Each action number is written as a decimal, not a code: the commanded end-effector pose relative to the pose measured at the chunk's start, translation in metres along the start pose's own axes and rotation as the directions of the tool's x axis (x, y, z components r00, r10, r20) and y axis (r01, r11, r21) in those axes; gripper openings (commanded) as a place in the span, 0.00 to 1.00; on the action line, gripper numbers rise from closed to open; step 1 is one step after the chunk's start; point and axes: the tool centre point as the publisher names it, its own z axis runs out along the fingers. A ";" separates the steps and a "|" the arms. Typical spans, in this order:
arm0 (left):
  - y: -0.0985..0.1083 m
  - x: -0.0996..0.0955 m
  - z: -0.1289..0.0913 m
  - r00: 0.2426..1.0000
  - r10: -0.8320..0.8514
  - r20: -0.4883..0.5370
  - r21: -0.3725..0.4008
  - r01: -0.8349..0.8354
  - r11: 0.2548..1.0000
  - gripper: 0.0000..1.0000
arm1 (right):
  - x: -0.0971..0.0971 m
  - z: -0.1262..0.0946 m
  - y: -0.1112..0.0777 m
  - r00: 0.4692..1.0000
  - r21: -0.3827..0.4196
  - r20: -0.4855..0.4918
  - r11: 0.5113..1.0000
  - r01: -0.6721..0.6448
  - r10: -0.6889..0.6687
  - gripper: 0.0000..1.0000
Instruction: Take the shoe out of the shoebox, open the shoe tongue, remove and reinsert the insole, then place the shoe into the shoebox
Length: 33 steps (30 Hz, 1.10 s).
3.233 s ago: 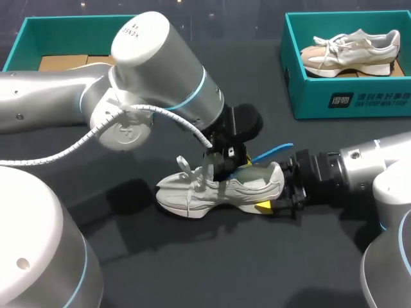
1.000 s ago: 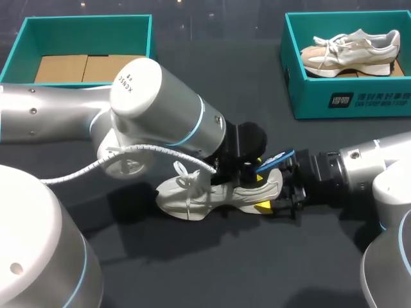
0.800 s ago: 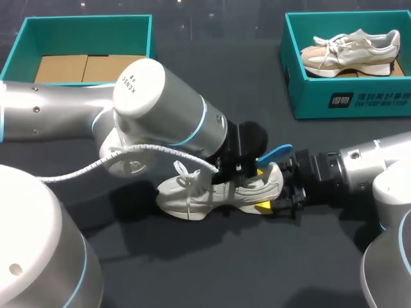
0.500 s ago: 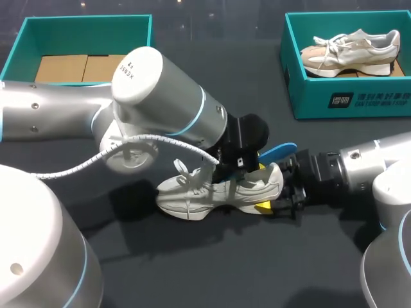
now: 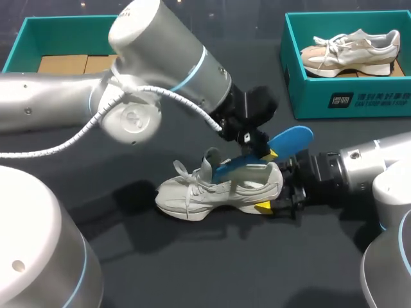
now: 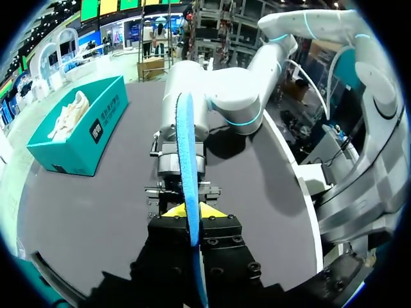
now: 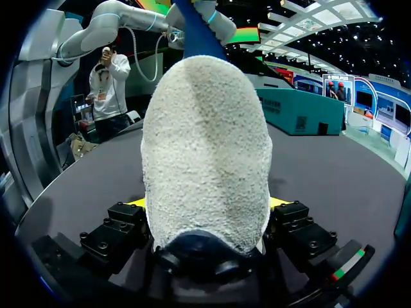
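A pale sneaker [image 5: 218, 191] lies on the dark table, toe to the left. My right gripper [image 5: 277, 190] is closed around its heel. In the right wrist view the heel [image 7: 205, 147] fills the gap of that gripper [image 7: 207, 204], with a yellow tip at each side. My left gripper [image 5: 262, 151] hangs above the shoe's opening, shut on a blue insole [image 5: 294, 138]. The insole's front end still dips into the shoe. In the left wrist view the insole [image 6: 186, 147] stands edge-on between the left gripper's [image 6: 191, 210] yellow tips.
A teal shoebox [image 5: 347, 99] at the back right holds a second sneaker [image 5: 350, 51]. Another teal box [image 5: 77, 25] with a cardboard floor stands at the back left. My left arm crosses above the table's middle.
My left gripper closed on the insole, then rose and moved right, drawing most of the insole out of the shoe. The right gripper and shoe stayed put.
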 end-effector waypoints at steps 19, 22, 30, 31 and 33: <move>-0.041 0.023 -0.045 0.994 -0.018 -0.105 0.050 0.023 0.998 0.00 | 0.001 0.001 0.001 1.000 0.005 0.002 1.000 0.000 0.000 0.00; -0.041 0.023 -0.045 0.994 -0.018 -0.105 0.050 0.023 0.998 0.00 | 0.001 0.001 0.001 1.000 0.005 0.002 1.000 0.000 0.000 0.00; -0.048 0.024 -0.087 0.994 -0.090 -0.066 0.264 0.104 0.959 0.00 | 0.001 0.001 0.001 1.000 0.005 0.002 1.000 0.000 0.000 0.00; -0.052 0.024 -0.095 0.993 -0.096 -0.066 0.302 0.111 0.947 0.00 | 0.001 0.001 0.001 1.000 0.005 0.002 1.000 0.000 0.000 0.00; -0.057 0.026 -0.108 0.994 -0.090 -0.058 0.354 0.105 0.929 0.00 | 0.001 0.001 0.001 1.000 0.005 0.002 1.000 0.000 0.000 0.00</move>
